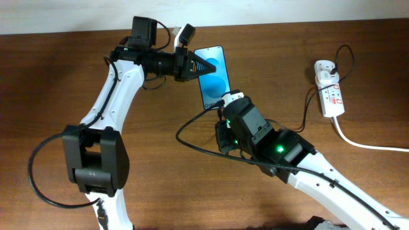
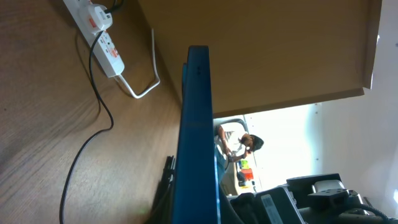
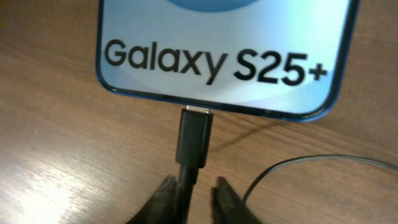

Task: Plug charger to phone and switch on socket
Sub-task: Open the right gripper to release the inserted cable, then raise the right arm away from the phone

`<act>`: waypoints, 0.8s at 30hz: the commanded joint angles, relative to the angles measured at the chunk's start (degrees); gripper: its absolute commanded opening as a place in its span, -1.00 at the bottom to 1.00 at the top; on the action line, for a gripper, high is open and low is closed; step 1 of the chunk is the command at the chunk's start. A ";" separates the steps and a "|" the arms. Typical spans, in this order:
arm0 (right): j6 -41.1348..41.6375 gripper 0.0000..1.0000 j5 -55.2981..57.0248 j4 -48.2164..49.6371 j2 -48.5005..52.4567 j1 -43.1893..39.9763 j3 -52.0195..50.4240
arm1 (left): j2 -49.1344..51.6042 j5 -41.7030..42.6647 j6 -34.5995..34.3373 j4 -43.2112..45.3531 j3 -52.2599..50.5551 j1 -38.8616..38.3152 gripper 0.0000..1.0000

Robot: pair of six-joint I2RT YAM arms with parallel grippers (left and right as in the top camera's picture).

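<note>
The phone (image 1: 214,80) is held up above the table, with its light blue screen up and the strip reading "Galaxy S25+" (image 3: 224,37) at its near end. My left gripper (image 1: 195,65) is shut on the phone's far end; in the left wrist view the phone shows edge-on (image 2: 196,124). The charger's black connector (image 3: 194,134) sits at the phone's bottom port with a bit of metal tip showing. My right gripper (image 3: 194,186) is slightly open around the cable just behind the connector. The cable touches the left finger only. The socket (image 1: 331,96) lies at the right, with the white adapter (image 1: 326,70) plugged in.
The thin black cable loops over the table in front of the phone (image 1: 192,142) and runs right to the adapter. The socket's thick white cord (image 1: 364,144) trails off to the right edge. The table's back edge is just behind the phone.
</note>
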 commanded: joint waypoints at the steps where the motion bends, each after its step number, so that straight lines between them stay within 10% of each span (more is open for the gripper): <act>1: -0.17 -0.77 1.38 0.24 -1.38 -0.22 1.33 | -0.22 1.73 0.96 0.15 0.42 0.00 -1.00; 24: -4.72 -0.92 4.11 15.98 -1.75 -0.31 4.09 | -0.22 2.99 15.06 -12.20 0.42 -1.16 -1.00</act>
